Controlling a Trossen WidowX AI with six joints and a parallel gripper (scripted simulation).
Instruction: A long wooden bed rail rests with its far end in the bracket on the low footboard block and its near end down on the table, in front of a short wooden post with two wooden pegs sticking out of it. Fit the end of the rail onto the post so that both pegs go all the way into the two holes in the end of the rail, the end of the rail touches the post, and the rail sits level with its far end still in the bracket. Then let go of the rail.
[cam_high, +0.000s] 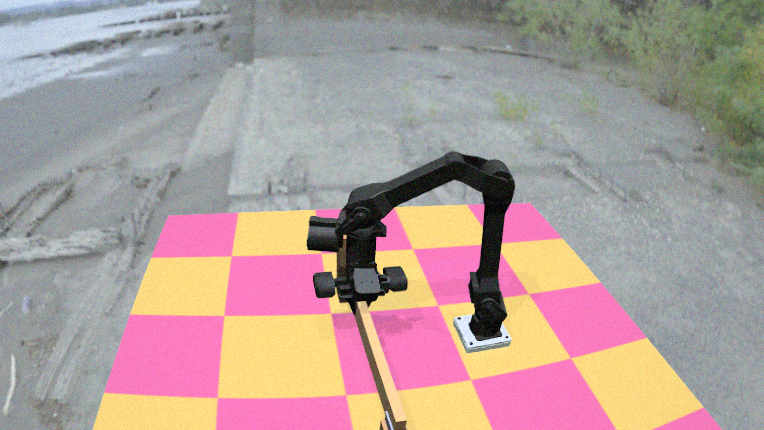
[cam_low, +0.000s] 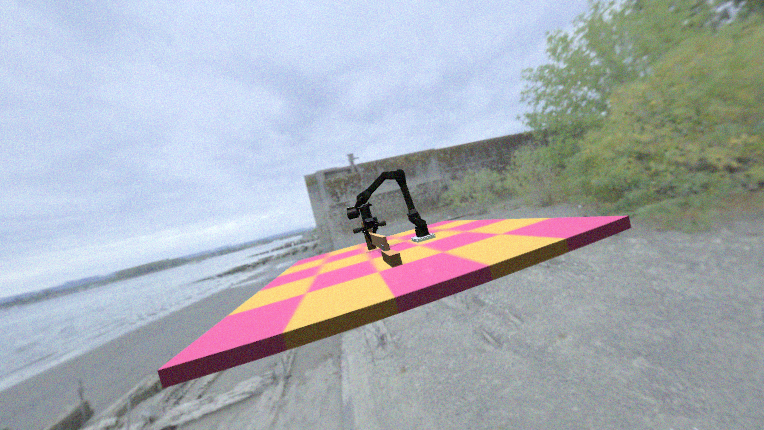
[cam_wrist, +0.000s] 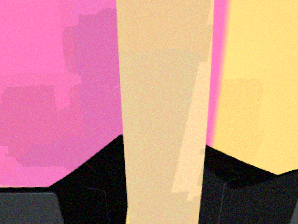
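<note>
The long wooden rail (cam_high: 380, 368) (cam_low: 379, 241) (cam_wrist: 162, 75) runs from the gripper towards the footboard block (cam_low: 392, 259). A pale bit of the bracket (cam_high: 388, 419) shows beside its far end at the bottom of the top view; how that end sits is unclear. My gripper (cam_high: 359, 305) (cam_low: 369, 245) (cam_wrist: 149, 142) points down and is shut on the rail, one finger on each side. The brown post (cam_high: 341, 262) stands just behind the gripper, mostly covered by it. The pegs, the holes and any gap between rail end and post are hidden.
The arm's white base plate (cam_high: 474, 344) (cam_low: 423, 238) is on the pink and yellow checkered table (cam_high: 278, 352) (cam_low: 342, 304), to the right of the rail. The arm arches over from the base to the gripper.
</note>
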